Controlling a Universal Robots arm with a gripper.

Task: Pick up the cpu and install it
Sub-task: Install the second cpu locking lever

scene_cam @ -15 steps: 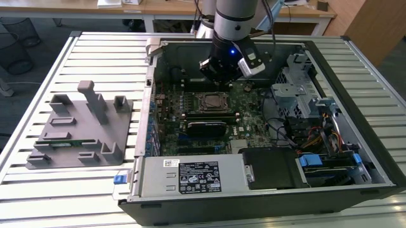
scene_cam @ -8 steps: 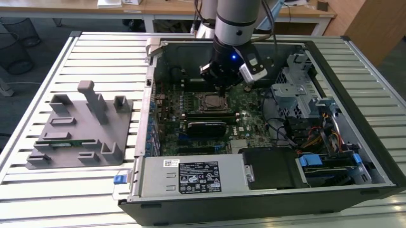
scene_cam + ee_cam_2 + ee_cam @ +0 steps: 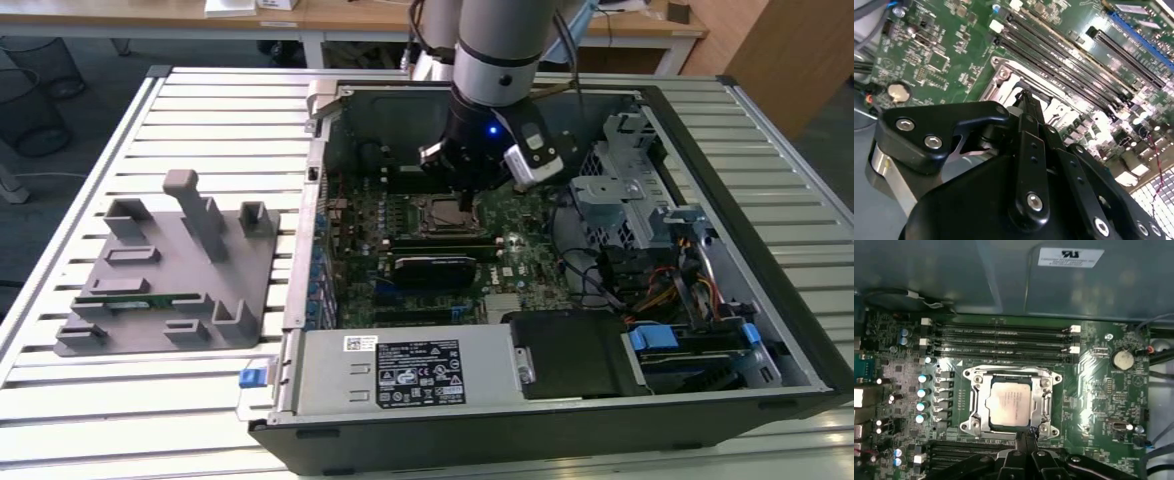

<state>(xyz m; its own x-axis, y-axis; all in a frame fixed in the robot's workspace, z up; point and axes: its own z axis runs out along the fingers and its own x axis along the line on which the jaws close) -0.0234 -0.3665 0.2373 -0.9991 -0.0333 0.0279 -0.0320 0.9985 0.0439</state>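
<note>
Jaws of the gripper [image 3: 1026, 437] were pressed together, empty, tips at the socket [image 3: 1012, 401] frame's near edge. Beyond them the cpu [image 3: 1010, 402] lay flat inside. Any sideways drag might nudge it askew, bending contacts.

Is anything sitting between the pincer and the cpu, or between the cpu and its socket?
Nothing visible does. In the first wrist view the cpu already lies flat inside the socket frame, its silver top uncovered. The pincer sits at the frame's edge beside it, with no cable or part between them.
</note>
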